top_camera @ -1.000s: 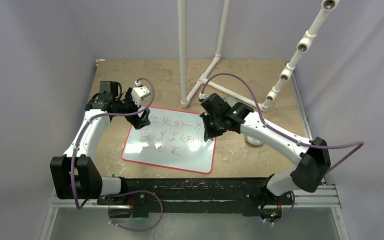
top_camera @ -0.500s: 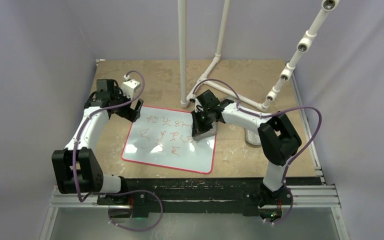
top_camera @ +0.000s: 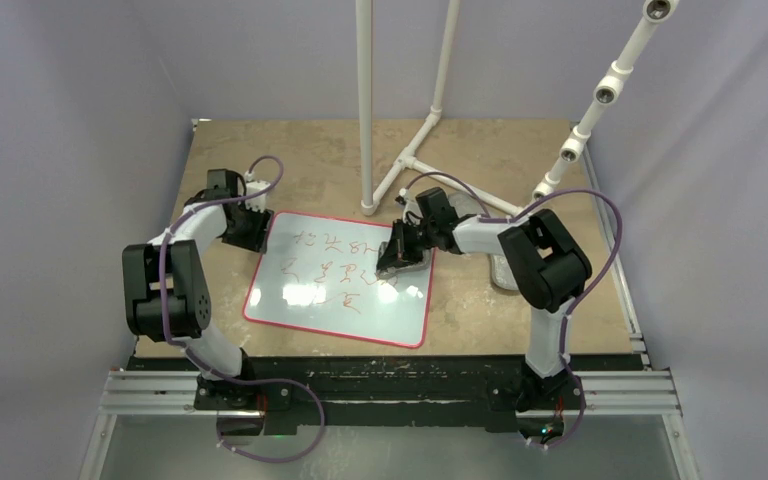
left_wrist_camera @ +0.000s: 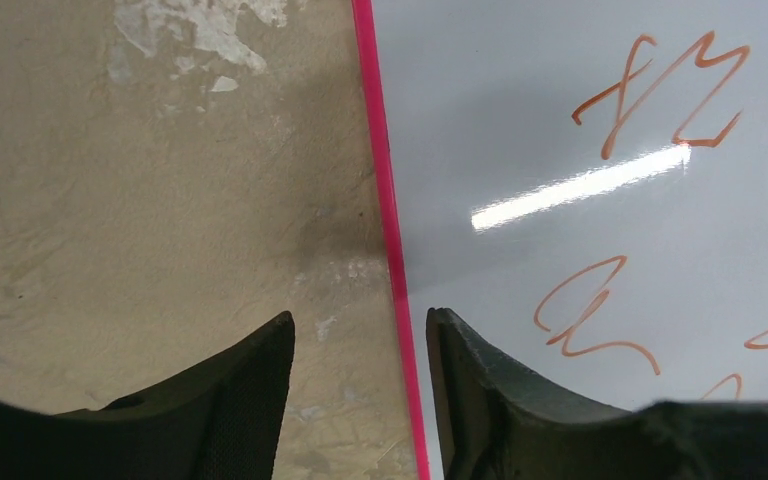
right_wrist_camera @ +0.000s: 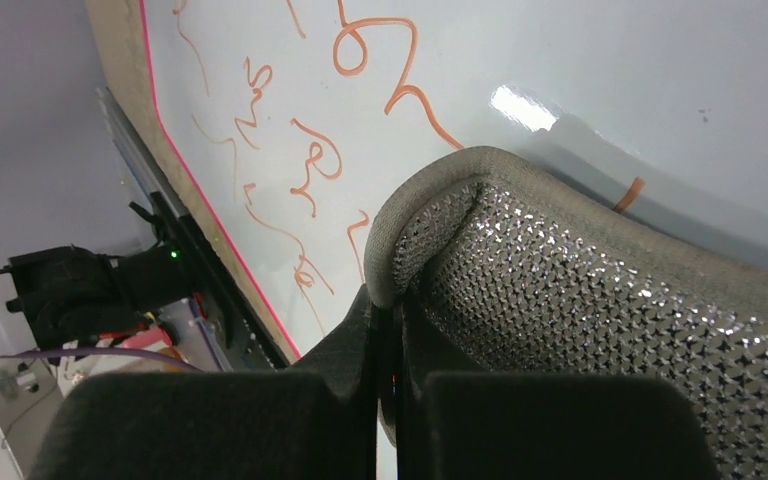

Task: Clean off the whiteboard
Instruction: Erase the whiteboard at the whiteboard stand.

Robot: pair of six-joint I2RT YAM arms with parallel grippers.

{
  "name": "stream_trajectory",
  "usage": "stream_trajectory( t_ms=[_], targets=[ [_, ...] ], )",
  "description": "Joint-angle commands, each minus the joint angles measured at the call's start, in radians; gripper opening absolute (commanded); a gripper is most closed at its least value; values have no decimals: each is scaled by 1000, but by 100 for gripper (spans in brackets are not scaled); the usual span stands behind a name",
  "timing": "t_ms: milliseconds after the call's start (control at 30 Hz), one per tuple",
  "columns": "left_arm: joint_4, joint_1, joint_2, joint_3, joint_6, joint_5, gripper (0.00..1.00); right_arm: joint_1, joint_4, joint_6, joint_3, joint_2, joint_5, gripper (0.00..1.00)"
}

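Note:
The whiteboard (top_camera: 345,300) lies flat on the table, white with a thin red rim and red scribbles (top_camera: 335,255) across its upper half. My left gripper (top_camera: 250,233) is low at the board's left edge. In the left wrist view it (left_wrist_camera: 358,335) stands open, one finger over the table and the other over the board (left_wrist_camera: 600,100), with the red rim (left_wrist_camera: 385,210) between them. My right gripper (top_camera: 400,252) is shut on the rim of a silvery-grey mesh pad (right_wrist_camera: 600,320). That pad rests on the whiteboard (right_wrist_camera: 580,60) near its upper right corner, beside the scribbles.
A white pipe frame (top_camera: 365,110) stands at the back of the table, with a slanted pipe arm (top_camera: 600,95) at the right. A second grey pad (top_camera: 506,275) lies on the table right of the board, partly behind my right arm. The arms' base rail (top_camera: 390,385) runs along the near edge.
My left gripper dropped to the board's left edge and its jaws narrowed. My right arm swung in and lowered the pad onto the board's upper right part, shifting slightly left.

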Motion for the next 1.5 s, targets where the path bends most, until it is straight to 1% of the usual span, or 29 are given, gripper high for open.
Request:
stream_trajectory(
  t_ms=[0, 67, 233, 367, 467, 600, 667, 800, 900, 1000, 1067, 1100, 1200, 1267, 1367, 1467],
  targets=[
    [30, 1, 43, -6, -26, 11, 46, -35, 119, 89, -69, -63, 35, 0],
    [28, 1, 66, 3, -30, 14, 43, -53, 135, 106, -99, -97, 53, 0],
    [38, 1, 117, 17, -58, 18, 43, -65, 146, 123, -164, -155, 154, 0],
    [27, -17, 170, 21, -69, -3, 41, -65, 193, 188, -233, -206, 255, 0],
    [8, -41, 208, 29, -62, -1, 33, -64, 227, 226, -239, -227, 309, 0],
    [-25, -44, 256, 50, -60, 52, 16, -60, 227, 240, -204, -201, 308, 0],
    [-42, -44, 284, 55, -52, 57, 12, -56, 242, 251, -198, -181, 298, 0],
    [-35, -44, 303, 38, -37, 43, 12, -33, 276, 282, -180, -124, 280, 0],
    [-35, -44, 294, 29, -29, 57, 11, 21, 292, 307, -143, -78, 284, 0],
    [-35, -43, 304, 31, -21, 56, 10, 81, 294, 329, -72, -19, 292, 0],
    [-39, -43, 310, 31, -17, 57, 6, 116, 312, 358, -28, 16, 301, 0],
    [-41, -44, 312, 31, -16, 61, 0, 129, 326, 373, -10, 38, 304, 0],
    [-55, -52, 302, 28, -5, 72, 0, 145, 355, 416, 16, 69, 296, 0],
    [-60, -66, 291, 16, 11, 73, 0, 142, 335, 440, -6, 56, 307, 0],
    [-69, -87, 289, 5, 33, 67, 0, 136, 264, 426, -52, -7, 399, 0],
    [-101, -94, 296, 19, 52, 100, 0, 119, 181, 395, -112, -83, 475, 0]
  ],
)
